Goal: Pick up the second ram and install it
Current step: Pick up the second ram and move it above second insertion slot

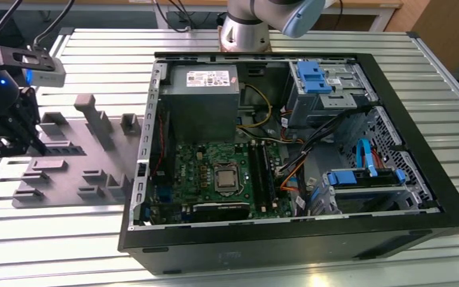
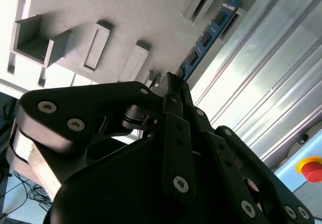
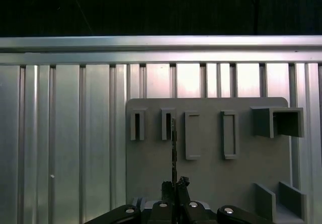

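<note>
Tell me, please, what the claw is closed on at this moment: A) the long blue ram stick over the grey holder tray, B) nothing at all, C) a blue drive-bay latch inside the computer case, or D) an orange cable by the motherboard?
A: in the second wrist view the claw is closed on one end of the second ram, which stretches out over the grey holder tray.

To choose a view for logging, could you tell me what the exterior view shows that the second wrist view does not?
Exterior view: the open computer case with its motherboard. Second wrist view: the blue ram, one end pinched in the gripper. Both: the gripper and the grey tray.
</note>
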`<state>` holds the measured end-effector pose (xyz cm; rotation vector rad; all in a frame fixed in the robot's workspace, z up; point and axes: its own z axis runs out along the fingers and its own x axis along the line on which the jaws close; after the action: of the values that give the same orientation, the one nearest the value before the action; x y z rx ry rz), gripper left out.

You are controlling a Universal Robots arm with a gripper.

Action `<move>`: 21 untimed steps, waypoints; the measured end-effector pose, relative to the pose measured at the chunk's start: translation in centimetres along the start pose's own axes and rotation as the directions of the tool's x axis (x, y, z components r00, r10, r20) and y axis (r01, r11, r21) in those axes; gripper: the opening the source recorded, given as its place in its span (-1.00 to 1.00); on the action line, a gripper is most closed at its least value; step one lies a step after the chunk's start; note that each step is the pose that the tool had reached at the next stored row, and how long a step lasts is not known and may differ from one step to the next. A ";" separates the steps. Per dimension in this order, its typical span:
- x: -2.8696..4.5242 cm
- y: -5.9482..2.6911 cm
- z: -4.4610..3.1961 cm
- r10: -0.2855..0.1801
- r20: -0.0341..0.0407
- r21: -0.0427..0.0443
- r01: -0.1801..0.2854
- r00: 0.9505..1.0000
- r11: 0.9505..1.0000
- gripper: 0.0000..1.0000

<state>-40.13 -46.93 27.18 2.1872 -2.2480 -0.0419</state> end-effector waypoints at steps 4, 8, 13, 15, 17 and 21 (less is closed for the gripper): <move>0.00 0.00 -0.13 0.000 0.000 0.000 0.000 1.000 1.000 -0.72; 0.00 0.01 -0.25 0.000 0.000 0.000 0.000 1.000 1.000 -0.72; -0.01 0.01 -0.40 0.000 0.000 0.000 0.000 1.000 1.000 -0.72; -0.01 0.01 -0.44 0.000 0.000 0.000 0.000 1.000 1.000 -0.72; -0.01 0.01 -0.45 0.000 0.000 0.000 0.000 1.000 1.000 -0.72; -0.01 0.01 -0.54 0.000 0.000 0.000 0.000 1.000 1.000 -0.72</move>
<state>-40.13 -46.93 27.72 2.1870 -2.2477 -0.0419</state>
